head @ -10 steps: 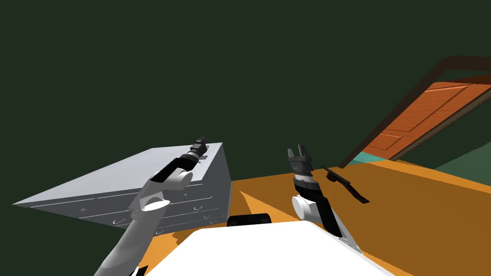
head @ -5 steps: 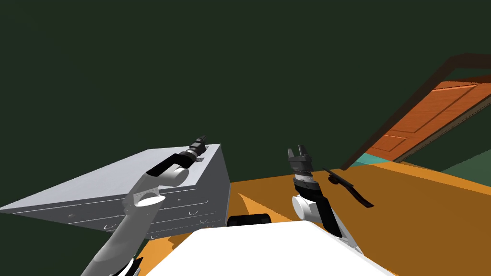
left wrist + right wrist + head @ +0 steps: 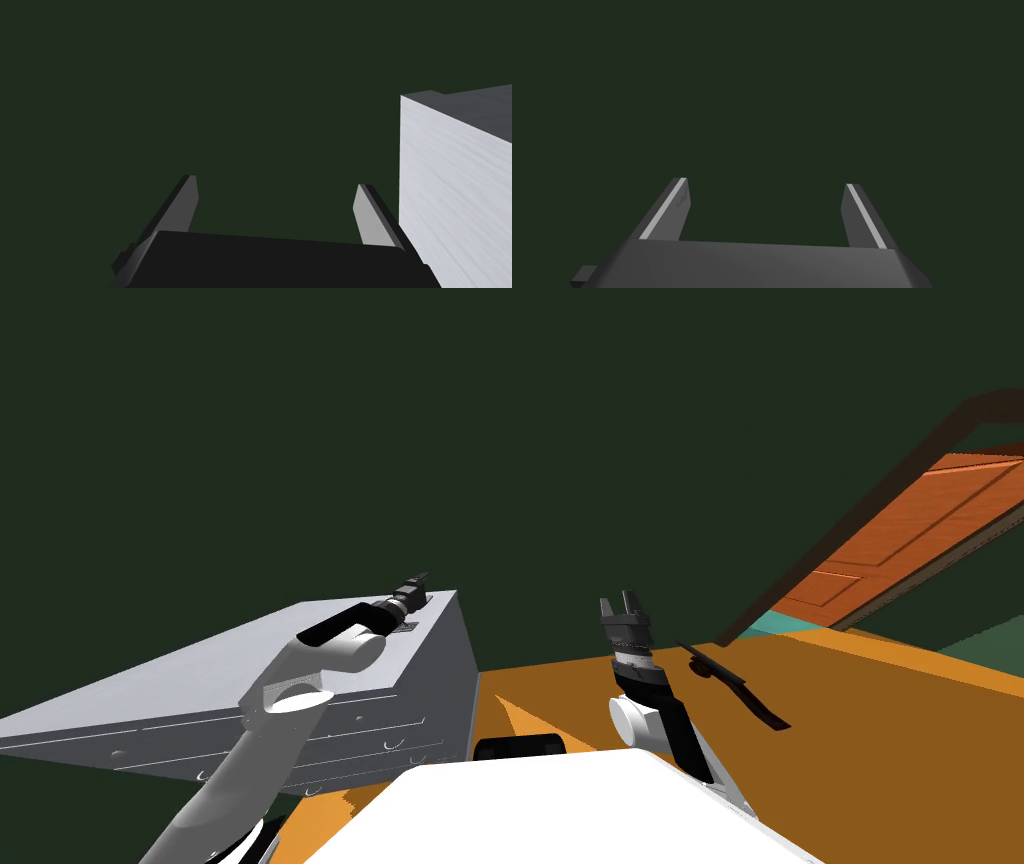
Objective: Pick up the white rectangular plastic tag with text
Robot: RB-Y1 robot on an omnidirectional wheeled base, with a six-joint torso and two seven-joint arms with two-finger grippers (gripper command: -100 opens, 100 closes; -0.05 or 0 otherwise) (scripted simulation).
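Grey-white tag (image 3: 406,628) lies flat on the top of the dresser (image 3: 180,683), near the dresser's far right corner and close to its right edge. Dark marks show on its face. It is too small to tell its long axis or which way it points.

Left gripper (image 3: 418,581) hangs over that same far corner, beyond the tag. The tag sits under the wrist, behind the fingertips and not between them. In the left wrist view the left gripper (image 3: 275,186) has its fingers spread wide with nothing between them, and a pale corner of the dresser (image 3: 450,200) shows just beside one finger.

Right gripper (image 3: 627,600) is well clear of the dresser, above the orange-brown floor (image 3: 880,728), fingers wide and empty (image 3: 764,182).

The dresser is grey with drawer fronts and small handles. A dark green wall (image 3: 500,418) stands behind it. An orange panelled door (image 3: 900,548) in a dark brown frame stands well to the dresser's right.
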